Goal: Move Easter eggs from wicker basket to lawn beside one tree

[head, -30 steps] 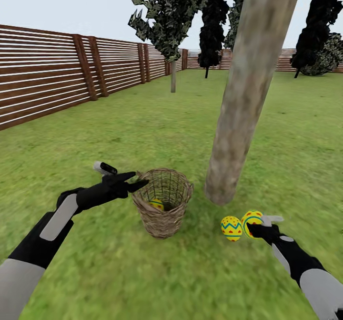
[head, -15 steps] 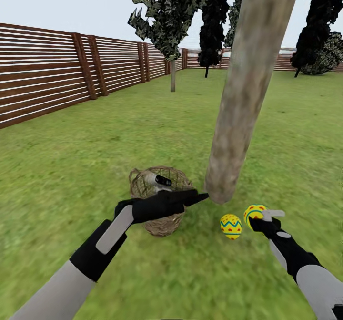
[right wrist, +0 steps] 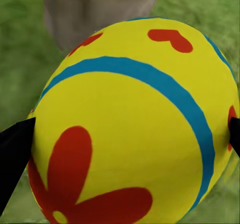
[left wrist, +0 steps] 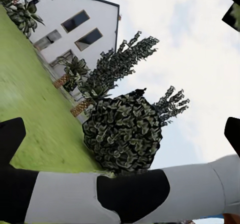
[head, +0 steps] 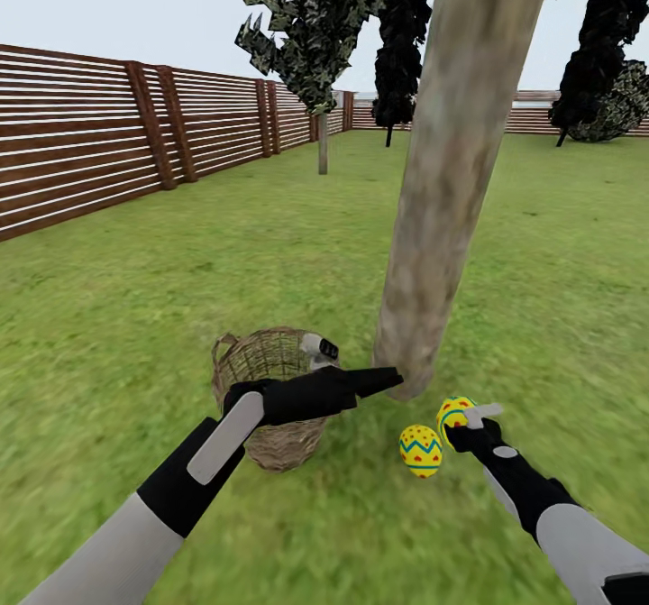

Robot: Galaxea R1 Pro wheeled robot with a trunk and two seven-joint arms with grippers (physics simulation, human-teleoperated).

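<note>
R pincer (head: 462, 421) clenched on yellow painted egg (head: 450, 414) by pale mottled trunk (head: 451, 181); second egg (head: 420, 450) just beside it on grass. L pincer (head: 356, 366) over brown wicker basket (head: 257, 380), grip state: cannot tell

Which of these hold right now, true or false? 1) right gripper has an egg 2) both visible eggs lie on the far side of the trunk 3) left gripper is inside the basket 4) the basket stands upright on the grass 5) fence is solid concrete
1) True. The right gripper is shut on an Easter egg beside the tree trunk.
2) False. That held egg and the second Easter egg, lying on the lawn, are on the near side of the trunk's base.
3) False. The left gripper reaches across above the wicker basket, its tip toward the trunk.
4) True. It stands upright, mouth up.
5) False. The fence is brown horizontal wooden slats.
</note>
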